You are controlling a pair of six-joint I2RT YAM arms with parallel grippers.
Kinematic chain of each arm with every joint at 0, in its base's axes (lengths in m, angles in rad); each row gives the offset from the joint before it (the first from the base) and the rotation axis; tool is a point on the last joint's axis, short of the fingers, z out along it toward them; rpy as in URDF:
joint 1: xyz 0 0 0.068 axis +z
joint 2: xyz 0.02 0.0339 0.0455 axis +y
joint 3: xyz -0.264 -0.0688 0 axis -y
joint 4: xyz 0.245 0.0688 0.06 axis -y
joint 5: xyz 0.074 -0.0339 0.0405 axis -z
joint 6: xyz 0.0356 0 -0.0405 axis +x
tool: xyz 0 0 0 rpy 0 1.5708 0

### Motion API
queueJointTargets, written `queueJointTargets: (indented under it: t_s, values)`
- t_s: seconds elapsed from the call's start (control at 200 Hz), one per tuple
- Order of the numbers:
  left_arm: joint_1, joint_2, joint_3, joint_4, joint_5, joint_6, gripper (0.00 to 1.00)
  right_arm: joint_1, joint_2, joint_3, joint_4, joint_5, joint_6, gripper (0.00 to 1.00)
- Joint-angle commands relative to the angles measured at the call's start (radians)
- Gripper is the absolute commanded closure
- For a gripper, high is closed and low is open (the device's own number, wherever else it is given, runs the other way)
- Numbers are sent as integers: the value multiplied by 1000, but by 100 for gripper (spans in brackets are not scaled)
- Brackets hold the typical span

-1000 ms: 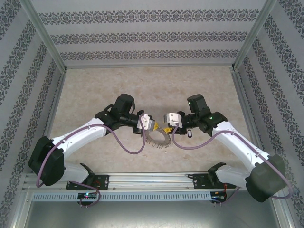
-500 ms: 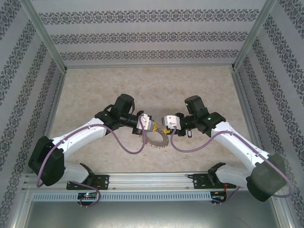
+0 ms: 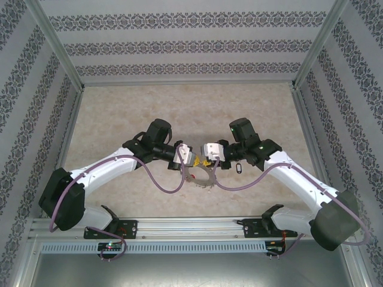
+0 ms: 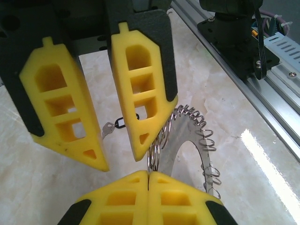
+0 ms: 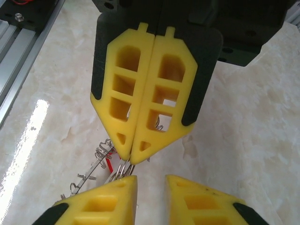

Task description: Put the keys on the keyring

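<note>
the left gripper [image 4: 148, 174] is clamping the keyring [image 4: 186, 132] by its wire with jaws fully closed, holding it tilted over the table [image 4: 37, 187] between the 2 arms. the right gripper [image 5: 151, 180] is facing it with jaws partly apart and nothing seen between them, 1 fingertip [image 4: 142, 151] touching the wire just beside the pinch. 1 loose key [image 4: 108, 130] is lying on the table beyond. this is looking like the step of steadying the ring before threading. next, the right gripper is probably needing to close on the wire beside the pinch, without knocking the ring from the left's thin grip.
</note>
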Motion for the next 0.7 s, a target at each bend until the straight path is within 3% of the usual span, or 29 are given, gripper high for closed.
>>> queueJointTargets:
  t_s: [0.0, 0.475, 0.695]
  values:
    - [-1, 8, 5, 106, 40, -29, 100, 17, 3, 16, -26, -30, -28, 73]
    - [-1, 5, 10, 90, 26, -26, 100, -33, -14, 23, -153, -65, -74, 77]
    - [-1, 8, 12, 88, 28, -29, 100, -40, -14, 25, -153, -76, -75, 74]
